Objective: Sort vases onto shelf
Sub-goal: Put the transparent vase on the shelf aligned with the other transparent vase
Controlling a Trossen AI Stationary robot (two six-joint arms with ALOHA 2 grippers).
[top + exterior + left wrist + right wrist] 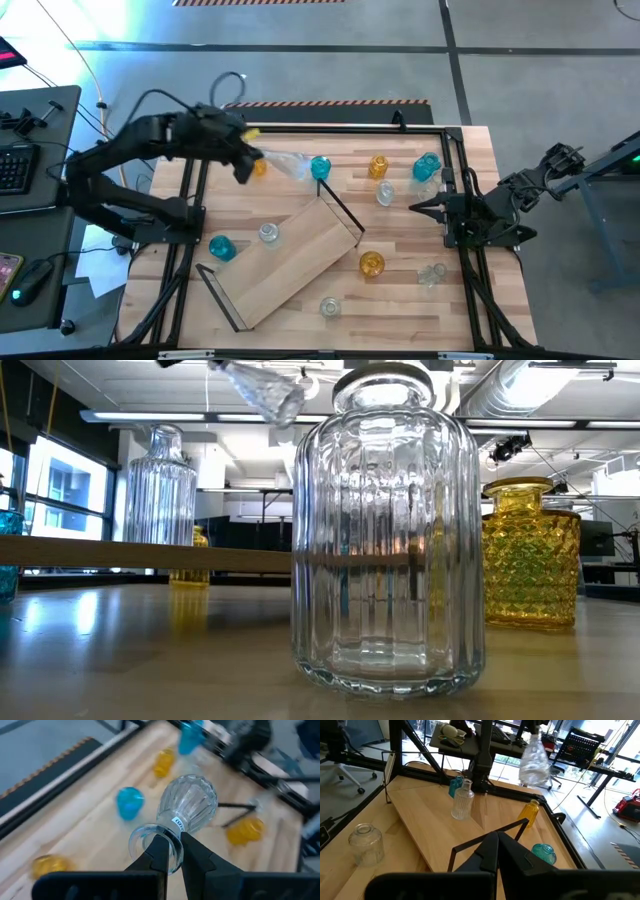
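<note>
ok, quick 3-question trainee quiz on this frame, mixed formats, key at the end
1. True or false: the left gripper holds a clear vase in the air.
2. Multiple choice: the right gripper is A) open over the shelf, B) shut with nothing in it, C) shut on a yellow vase.
3. Fill in: on the shelf board stands one ____ vase.

Key: 1 true; 2 B; 3 clear
</note>
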